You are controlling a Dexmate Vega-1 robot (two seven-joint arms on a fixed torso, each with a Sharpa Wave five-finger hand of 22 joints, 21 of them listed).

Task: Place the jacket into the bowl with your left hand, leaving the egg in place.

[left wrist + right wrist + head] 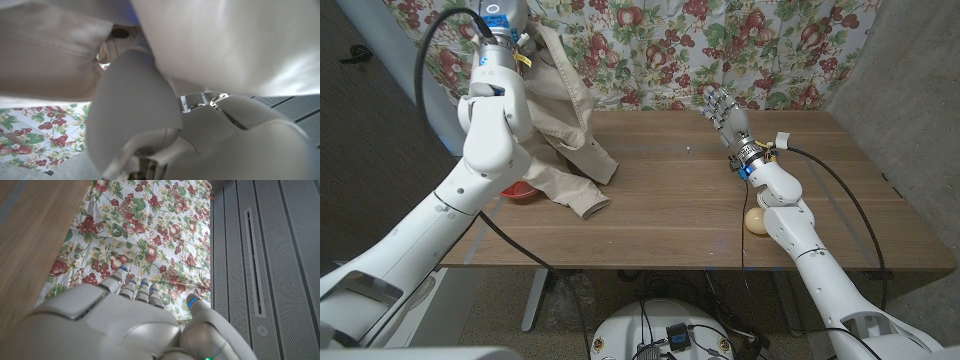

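Note:
The beige jacket (565, 130) hangs from my raised left hand (517, 42), which grips its upper part high over the table's left end. Its lower folds and a sleeve rest on the wood and drape over the red bowl (520, 190), of which just a rim shows beside my left forearm. In the left wrist view the hand (150, 115) is pressed against pale jacket fabric (225, 45). The cream egg (756, 220) lies near the table's front right, beside my right forearm. My right hand (725, 108) is held up over the back of the table, fingers apart and holding nothing.
The wooden table (680, 210) stretches bare between the jacket and the egg. A floral curtain (660, 50) hangs behind it, and also appears past my right hand (130, 315) as the curtain (145, 235). A grey plain wall (270, 255) stands to the right.

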